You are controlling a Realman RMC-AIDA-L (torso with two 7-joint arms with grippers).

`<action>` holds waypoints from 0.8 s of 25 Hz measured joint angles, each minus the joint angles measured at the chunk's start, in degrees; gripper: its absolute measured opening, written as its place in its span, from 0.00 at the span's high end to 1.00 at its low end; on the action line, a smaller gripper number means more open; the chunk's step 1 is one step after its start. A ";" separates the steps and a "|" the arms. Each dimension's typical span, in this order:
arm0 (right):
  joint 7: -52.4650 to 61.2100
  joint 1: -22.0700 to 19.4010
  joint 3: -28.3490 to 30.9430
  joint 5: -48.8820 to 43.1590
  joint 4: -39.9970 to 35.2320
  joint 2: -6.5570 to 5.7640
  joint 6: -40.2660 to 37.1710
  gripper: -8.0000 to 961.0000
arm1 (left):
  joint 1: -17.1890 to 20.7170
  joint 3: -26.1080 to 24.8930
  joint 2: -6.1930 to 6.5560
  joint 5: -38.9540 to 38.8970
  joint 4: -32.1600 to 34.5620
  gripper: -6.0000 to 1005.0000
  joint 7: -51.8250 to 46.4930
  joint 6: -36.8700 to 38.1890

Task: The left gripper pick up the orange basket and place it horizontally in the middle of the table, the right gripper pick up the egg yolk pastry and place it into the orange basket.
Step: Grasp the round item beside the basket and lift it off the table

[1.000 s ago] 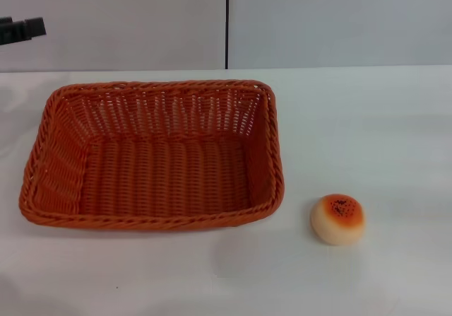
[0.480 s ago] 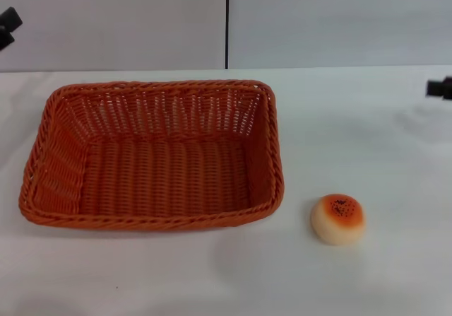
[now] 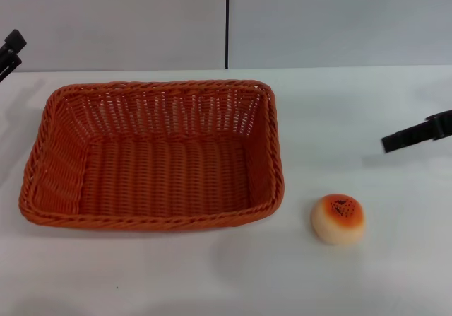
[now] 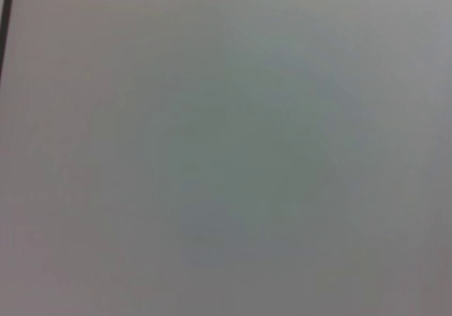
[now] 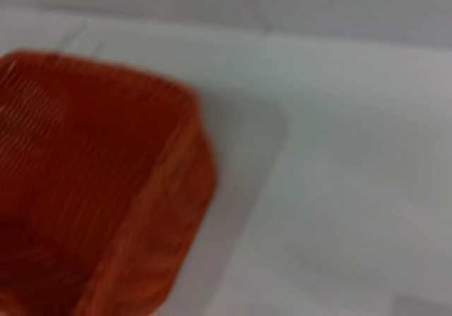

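Note:
The orange basket (image 3: pixel 152 153) lies lengthwise on the white table (image 3: pixel 339 111), left of centre, and holds nothing. It also shows blurred in the right wrist view as an orange basket (image 5: pixel 92 189). The egg yolk pastry (image 3: pixel 337 218) sits on the table just right of the basket's near right corner. My left gripper (image 3: pixel 11 50) pokes in at the far left edge, above and behind the basket, its two black tips wide apart and holding nothing. My right gripper (image 3: pixel 395 142) reaches in from the right edge, above and to the right of the pastry, clear of it.
A grey wall with a dark vertical seam (image 3: pixel 227 22) stands behind the table. The left wrist view shows only a plain grey surface. White tabletop lies bare in front of the basket and around the pastry.
The right gripper has come in from the right edge toward the pastry. The left gripper has turned but stayed at the left edge. Basket and pastry have not moved.

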 joint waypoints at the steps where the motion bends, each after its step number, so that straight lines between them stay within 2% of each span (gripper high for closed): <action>1: 0.57 0.64 -0.83 0.00 0.36 0.10 -0.68 0.43 | 0.11 -0.13 -0.03 -0.13 -0.20 0.18 0.51 0.00; 2: 1.26 2.16 -2.36 0.15 1.80 0.59 -1.83 0.43 | 0.24 -0.29 -0.14 -0.18 -0.63 0.18 1.50 0.02; 4: 1.41 2.79 -2.79 0.18 2.72 0.83 -2.12 0.43 | 0.32 -0.38 -0.21 -0.20 -1.69 0.18 3.06 0.18; 7: 1.64 4.53 -5.19 0.19 7.69 1.86 -1.97 0.43 | 0.34 -0.59 -0.14 -0.68 -4.54 0.18 6.46 0.19; 12: 1.99 5.25 -6.65 -0.04 11.47 2.50 -1.52 0.45 | 0.50 -1.21 -0.21 -1.05 -6.18 0.18 7.92 0.01; 15: 3.11 5.15 -7.57 -0.60 11.48 2.73 -1.46 0.45 | 0.57 -3.56 -0.18 -1.18 -8.65 0.18 11.34 0.01; 20: 7.50 4.21 -12.37 -2.56 8.03 2.85 -1.79 0.47 | 0.63 -6.31 -0.19 -1.20 -11.82 0.18 15.71 0.00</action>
